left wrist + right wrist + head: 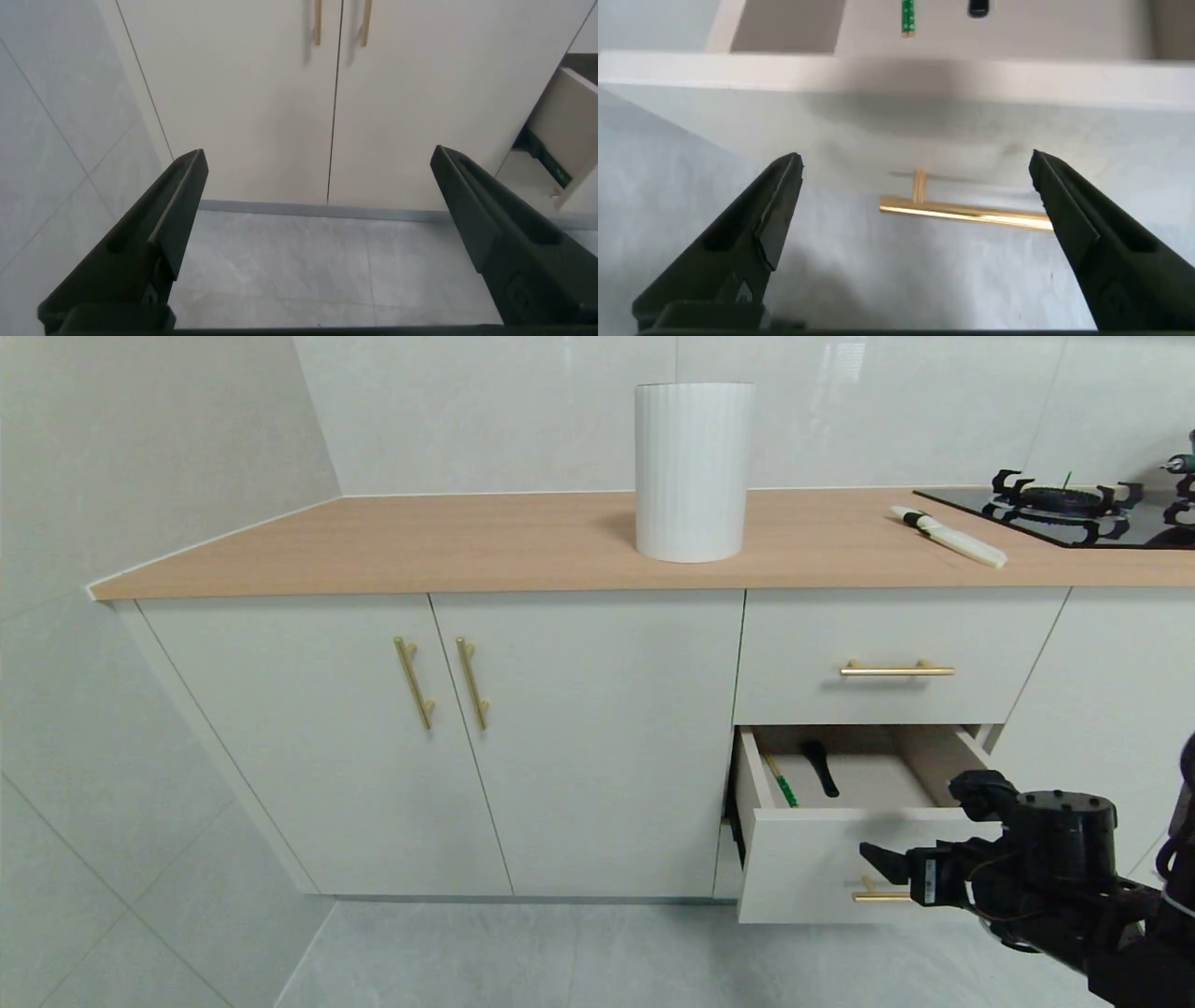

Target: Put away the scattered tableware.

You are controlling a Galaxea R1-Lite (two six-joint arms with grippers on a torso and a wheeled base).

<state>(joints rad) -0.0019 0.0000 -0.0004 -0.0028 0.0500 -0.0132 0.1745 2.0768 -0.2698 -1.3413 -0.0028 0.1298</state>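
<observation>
You had the right gripper (934,831) low at 4 o'clock in the head view, fingers wide apart and gripping nothing, just in front of the lower drawer (822,868). The drawer stood pulled out approx. halfway. In the right wrist view the gripper (915,166) faced the drawer front, w/ the gold handle (971,213) lying across the gap between the fingers; I couldn't tell if it was touching.

Inside the drawer: a green-tipped stick (780,781) along the left wall, and a black utensil (822,770) just beside it at its 3 o'clock, the two apart. Both also showed past the drawer's rim in the right wrist view.

On the countertop (420,546) a tall white ribbed canister (693,471) stood upright at 12 o'clock; contents couldn't be seen. From it, at 3 o'clock, a white utensil (948,535) w/ a dark band lay flat, near the stove (1064,509) but off it. The upper drawer (896,653) was shut.

Your left gripper (320,157) hung w/ fingers spread, nothing in it, facing the closed cabinet doors (336,93) near the floor.
</observation>
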